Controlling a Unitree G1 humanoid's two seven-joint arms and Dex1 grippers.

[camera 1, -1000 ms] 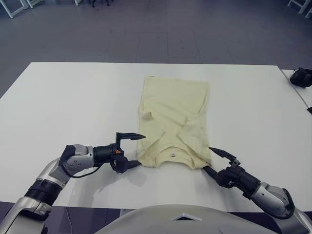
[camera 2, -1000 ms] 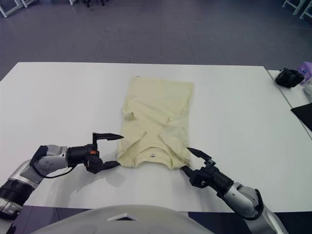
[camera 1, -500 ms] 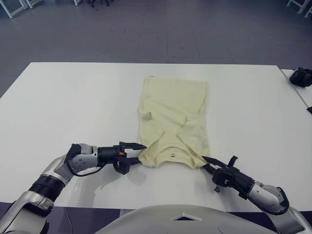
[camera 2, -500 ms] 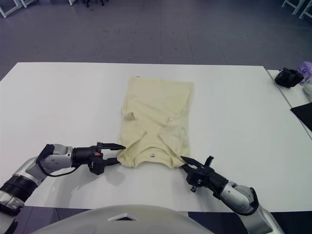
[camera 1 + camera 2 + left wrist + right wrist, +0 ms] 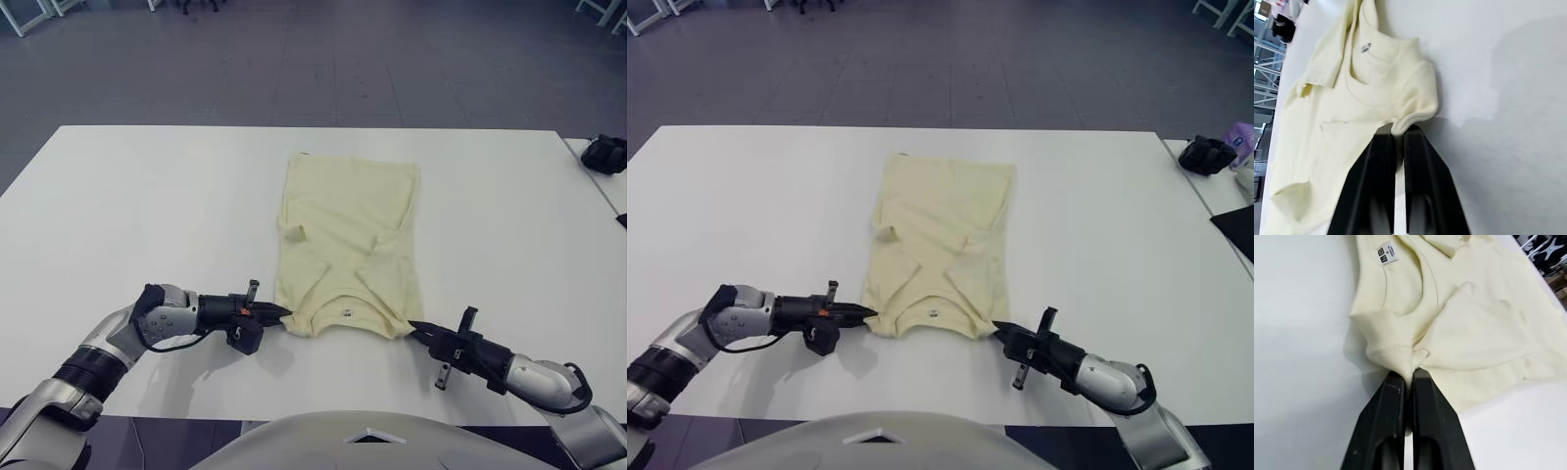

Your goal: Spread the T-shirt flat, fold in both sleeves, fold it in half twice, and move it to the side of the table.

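Now | left gripper (image 5: 282,313) jaws clamp T-shirt (image 5: 348,225) corner | right gripper (image 5: 411,325) likewise | wrist views: corners bunched

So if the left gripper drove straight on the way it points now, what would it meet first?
The pale yellow cotton T-shirt: the left gripper is already shut on its near shoulder corner, so going on would likely bunch the cloth toward the collar.
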